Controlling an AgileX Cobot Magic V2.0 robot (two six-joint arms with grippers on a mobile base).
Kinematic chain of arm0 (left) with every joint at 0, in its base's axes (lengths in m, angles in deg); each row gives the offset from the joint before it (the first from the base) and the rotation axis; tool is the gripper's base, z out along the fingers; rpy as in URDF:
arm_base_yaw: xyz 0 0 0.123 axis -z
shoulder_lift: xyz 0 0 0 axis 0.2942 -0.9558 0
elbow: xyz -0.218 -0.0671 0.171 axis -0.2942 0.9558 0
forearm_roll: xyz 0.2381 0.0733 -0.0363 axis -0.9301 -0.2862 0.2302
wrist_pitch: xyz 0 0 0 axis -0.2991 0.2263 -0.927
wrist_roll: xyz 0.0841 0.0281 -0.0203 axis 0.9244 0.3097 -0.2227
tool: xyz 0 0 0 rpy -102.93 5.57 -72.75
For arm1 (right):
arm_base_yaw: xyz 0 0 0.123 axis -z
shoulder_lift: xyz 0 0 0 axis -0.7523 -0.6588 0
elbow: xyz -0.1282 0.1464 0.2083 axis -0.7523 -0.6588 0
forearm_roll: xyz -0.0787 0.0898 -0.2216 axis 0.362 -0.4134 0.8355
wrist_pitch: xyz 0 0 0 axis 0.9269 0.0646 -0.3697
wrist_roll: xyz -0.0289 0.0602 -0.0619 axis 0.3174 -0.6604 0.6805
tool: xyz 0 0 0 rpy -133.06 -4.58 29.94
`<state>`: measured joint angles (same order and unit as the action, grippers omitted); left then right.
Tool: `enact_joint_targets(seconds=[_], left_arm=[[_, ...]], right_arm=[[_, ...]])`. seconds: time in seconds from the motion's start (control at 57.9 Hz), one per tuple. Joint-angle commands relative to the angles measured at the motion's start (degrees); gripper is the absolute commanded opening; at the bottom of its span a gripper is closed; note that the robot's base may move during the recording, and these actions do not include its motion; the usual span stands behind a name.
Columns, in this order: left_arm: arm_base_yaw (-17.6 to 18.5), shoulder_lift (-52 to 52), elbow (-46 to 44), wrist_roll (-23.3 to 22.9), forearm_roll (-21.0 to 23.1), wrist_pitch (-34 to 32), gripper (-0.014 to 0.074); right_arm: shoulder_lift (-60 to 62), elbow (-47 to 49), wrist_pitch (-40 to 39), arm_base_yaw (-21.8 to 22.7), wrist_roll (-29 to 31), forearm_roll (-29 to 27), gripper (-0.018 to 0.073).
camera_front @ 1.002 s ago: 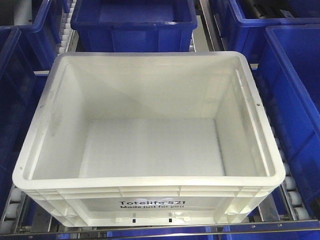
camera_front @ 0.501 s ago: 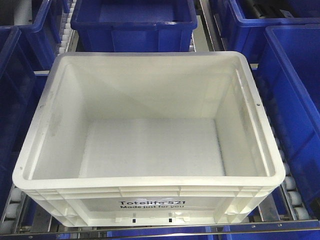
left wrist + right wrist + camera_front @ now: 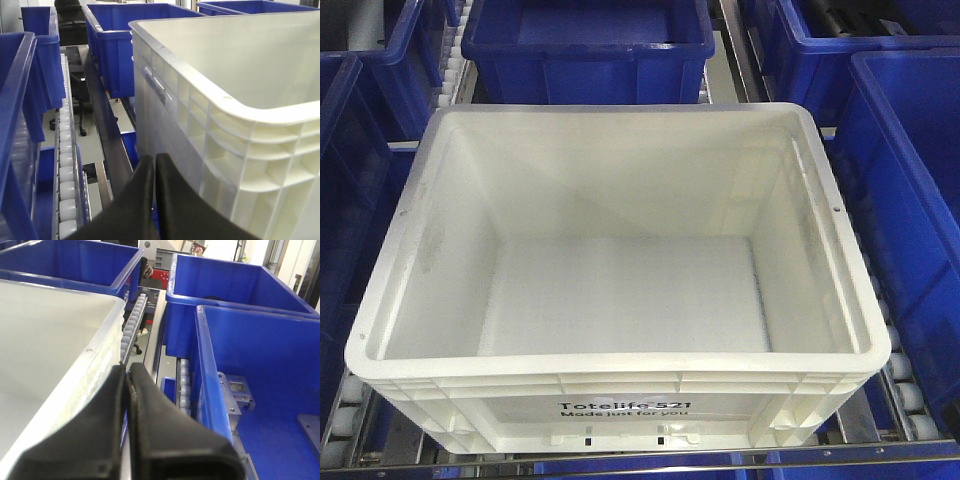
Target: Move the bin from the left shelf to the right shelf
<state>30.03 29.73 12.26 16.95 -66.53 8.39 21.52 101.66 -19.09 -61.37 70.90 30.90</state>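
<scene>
The left claw [image 3: 152, 162] is shut tight and holds nothing. The white bin [image 3: 620, 400] sits just to its right, a thin gap between. On the bin's other side, the right claw [image 3: 126, 375] is shut and empty too, squeezed beside a blue tote [image 3: 260, 370].

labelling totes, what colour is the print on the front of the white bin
Black lettering on the white bin, clearest in the exterior front-facing view.

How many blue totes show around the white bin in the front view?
5: one behind the bin at, two left, two right. Others may be cropped.
</scene>
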Motion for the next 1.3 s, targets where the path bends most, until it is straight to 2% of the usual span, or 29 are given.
enact_joint_targets(seconds=[0.0, 0.328, 0.38, 0.449, 1.279], left_arm=[[0.3, 0.9, 1.1, -0.4, 0.2, -3.7, -0.0006], [0.3, 0.9, 1.1, -0.4, 0.2, -3.7, -0.0006], [0.3, 0.9, 1.1, -0.4, 0.2, -3.6, -0.0006], [0.3, 0.9, 1.1, -0.4, 0.2, -3.6, -0.0006], [0.3, 0.9, 1.1, -0.4, 0.2, -3.6, -0.0006]], right_arm=[[2.6, 0.9, -0.7, 0.0, 0.5, 0.4, -0.0007], [17.4, -15.2, 0.9, 0.0, -0.8, 0.0, -0.0007], [19.0, -15.2, 4.3, 0.0, -1.4, 0.2, -0.0007], [18.7, -15.2, 4.8, 0.0, -1.7, 0.2, -0.0007], [18.8, -15.2, 4.8, 0.0, -2.1, 0.0, -0.0007]])
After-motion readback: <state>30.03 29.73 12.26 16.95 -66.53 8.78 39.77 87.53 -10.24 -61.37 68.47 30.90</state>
